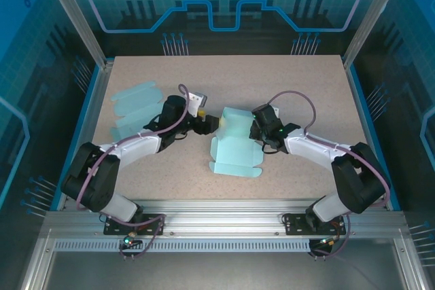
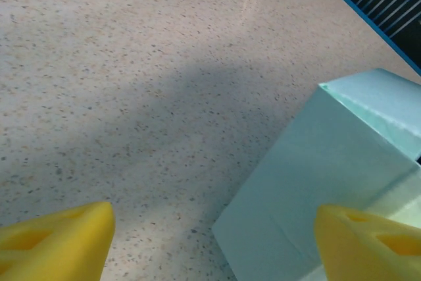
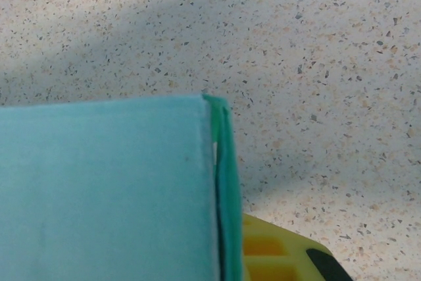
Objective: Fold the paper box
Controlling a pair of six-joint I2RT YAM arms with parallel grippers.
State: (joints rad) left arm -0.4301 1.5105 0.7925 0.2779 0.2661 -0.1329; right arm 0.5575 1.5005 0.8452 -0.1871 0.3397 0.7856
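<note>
Pale-teal paper box [image 1: 234, 142], half erected, sits mid-table [image 1: 306, 79] between both grippers. Right gripper [image 1: 256, 130] is clenched on its right wall. Left gripper [image 1: 211, 125] is released, yellow fingers [image 2: 52, 241] spread, just beside the left wall.

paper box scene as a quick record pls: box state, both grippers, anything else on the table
paper box: mid-table, far part raised into walls, near panel lying flat
left gripper: open, at the box's left side, nothing held
right gripper: shut on the box's right wall
flat blanks: far left of the table, apart from the box
fold: not finished
</note>
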